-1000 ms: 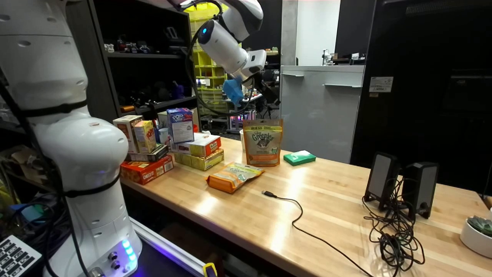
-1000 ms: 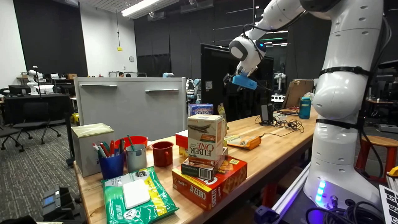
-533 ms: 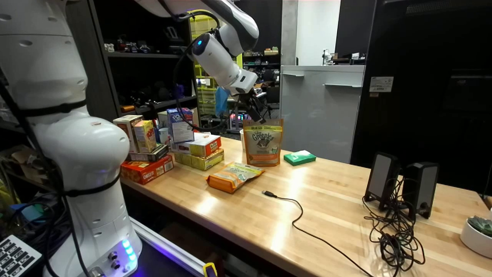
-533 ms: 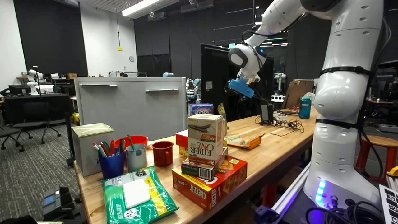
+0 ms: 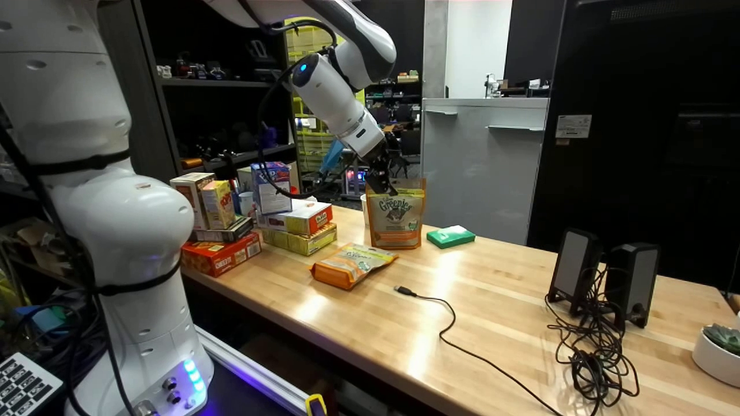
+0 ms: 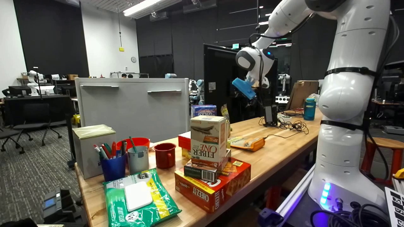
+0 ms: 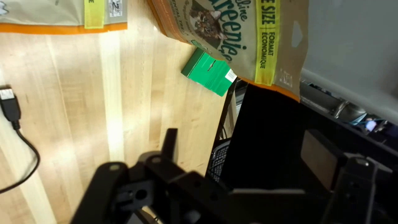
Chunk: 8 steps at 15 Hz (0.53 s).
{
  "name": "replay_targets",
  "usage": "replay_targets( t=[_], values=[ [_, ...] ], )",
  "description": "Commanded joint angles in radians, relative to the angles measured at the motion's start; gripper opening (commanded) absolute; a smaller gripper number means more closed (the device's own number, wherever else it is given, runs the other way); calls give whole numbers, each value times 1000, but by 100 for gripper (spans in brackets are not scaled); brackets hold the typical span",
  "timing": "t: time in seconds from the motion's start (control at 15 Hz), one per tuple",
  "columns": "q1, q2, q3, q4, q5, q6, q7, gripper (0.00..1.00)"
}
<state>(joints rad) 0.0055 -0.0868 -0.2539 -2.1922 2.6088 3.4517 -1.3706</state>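
Observation:
My gripper (image 7: 244, 146) stands open in the wrist view, its fingers (image 7: 320, 158) wide apart with nothing between them. In an exterior view the gripper (image 5: 383, 180) overlaps the top of an upright tan-and-orange Greenies pouch (image 5: 397, 222); whether they touch I cannot tell. That pouch (image 7: 241, 34) appears beyond the fingertips in the wrist view, apart from them. A similar pouch (image 5: 351, 267) lies flat in front of it. Beside the upright one is a small green box (image 5: 451, 238), also a green box (image 7: 210, 74) partly hidden in the wrist view. A blue piece (image 6: 244, 88) sits on the wrist.
Stacked food boxes (image 5: 295, 234) stand beside the pouches. A black cable (image 5: 457, 341) with a USB plug (image 7: 9, 105) crosses the wooden table. Speakers (image 5: 573, 268) with tangled wires stand farther along. A red mug (image 6: 165, 156) is beside the pen cups. Behind rises a dark panel (image 5: 642, 144).
My gripper has come down and tilted more toward the table, from above the upright pouch to the height of its top. The wrist has turned. Things on the table have not moved.

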Motion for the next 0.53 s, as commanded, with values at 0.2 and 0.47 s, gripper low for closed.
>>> replay_targets(
  t=[0.2,0.47],
  values=[
    [-56,24,5,5,-1,12,316,100],
    [-77,48,2,4,-1,12,514,100]
  ],
)
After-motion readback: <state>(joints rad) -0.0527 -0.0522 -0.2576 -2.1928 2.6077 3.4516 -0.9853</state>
